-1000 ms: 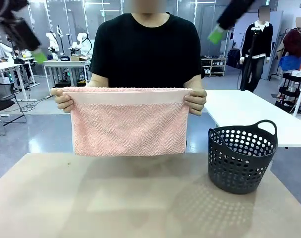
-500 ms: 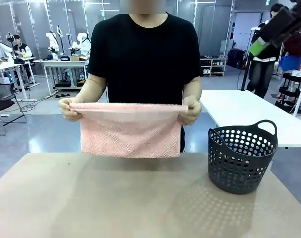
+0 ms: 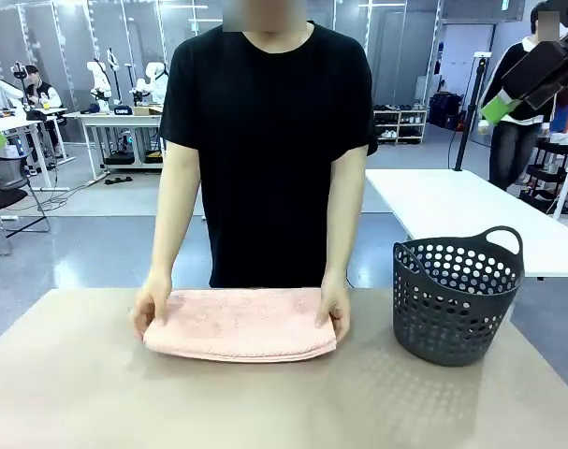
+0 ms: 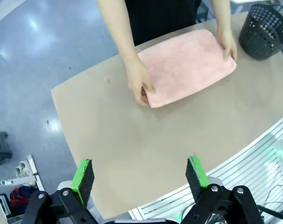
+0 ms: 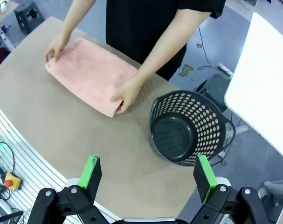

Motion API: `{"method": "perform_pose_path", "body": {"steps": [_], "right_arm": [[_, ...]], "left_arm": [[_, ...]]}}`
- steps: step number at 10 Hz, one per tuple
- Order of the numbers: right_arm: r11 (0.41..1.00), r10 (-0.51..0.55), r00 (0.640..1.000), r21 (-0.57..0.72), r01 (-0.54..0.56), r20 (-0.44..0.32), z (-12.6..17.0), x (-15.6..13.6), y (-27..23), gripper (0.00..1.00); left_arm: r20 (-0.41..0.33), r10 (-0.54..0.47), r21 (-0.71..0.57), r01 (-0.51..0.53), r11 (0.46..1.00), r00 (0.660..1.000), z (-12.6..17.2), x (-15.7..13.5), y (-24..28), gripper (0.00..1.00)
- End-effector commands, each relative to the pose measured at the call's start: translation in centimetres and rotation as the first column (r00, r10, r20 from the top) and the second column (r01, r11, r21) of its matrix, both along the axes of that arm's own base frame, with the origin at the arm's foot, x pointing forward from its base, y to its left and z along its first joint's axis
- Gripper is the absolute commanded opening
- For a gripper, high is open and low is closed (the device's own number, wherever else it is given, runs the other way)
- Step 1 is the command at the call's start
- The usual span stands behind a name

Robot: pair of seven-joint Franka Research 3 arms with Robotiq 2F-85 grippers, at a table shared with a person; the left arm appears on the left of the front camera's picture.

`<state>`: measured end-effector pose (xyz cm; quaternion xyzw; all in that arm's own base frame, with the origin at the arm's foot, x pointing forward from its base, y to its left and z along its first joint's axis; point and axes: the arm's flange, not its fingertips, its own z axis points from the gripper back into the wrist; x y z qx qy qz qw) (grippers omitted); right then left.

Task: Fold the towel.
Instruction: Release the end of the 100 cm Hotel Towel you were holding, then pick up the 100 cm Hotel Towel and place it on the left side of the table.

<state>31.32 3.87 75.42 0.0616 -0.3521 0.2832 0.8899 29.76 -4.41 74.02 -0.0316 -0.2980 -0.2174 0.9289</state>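
The pale pink towel (image 3: 239, 325) lies folded in a flat rectangle at the far middle of the tan table (image 3: 265, 402). The person's hands (image 3: 151, 313) rest on both of its short ends. In the left wrist view the towel (image 4: 188, 65) is far below my open left gripper (image 4: 140, 175), which holds nothing. High over the near table edge my right gripper (image 5: 148, 177) is also open and bare, with the towel (image 5: 90, 74) far ahead of it. A green pad (image 3: 497, 109) of the right gripper hangs at the upper right of the front view.
A dark grey perforated basket (image 3: 457, 295) with handles stands on the table to the right of the towel, close to the person's hand; its inside (image 5: 171, 135) has nothing in it. A white table (image 3: 471, 215) stands behind it. The near half of the tan table is bare.
The person has brought the towel down from chest height and laid it folded on the table, hands on its ends. My right gripper has drifted further right in the front view.
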Motion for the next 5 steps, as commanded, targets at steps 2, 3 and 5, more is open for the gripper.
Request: {"method": "perform_pose_path", "body": {"steps": [2,3,5], "right_arm": [[1.000,-0.004,1.000,0.005,0.004,0.000,0.22,0.22,-0.14,1.00],[1.000,-0.004,1.000,0.005,0.004,0.000,0.22,0.22,-0.14,1.00],[1.000,-0.004,1.000,0.005,0.004,0.000,0.22,0.22,-0.14,1.00]], "left_arm": [[-0.004,0.009,-0.004,-0.009,1.000,1.000,0.40,0.00,0.12,1.00],[-0.004,0.009,-0.004,-0.009,1.000,1.000,0.40,0.00,0.12,1.00],[-0.004,0.009,-0.004,-0.009,1.000,1.000,0.40,0.00,0.12,1.00]]}}
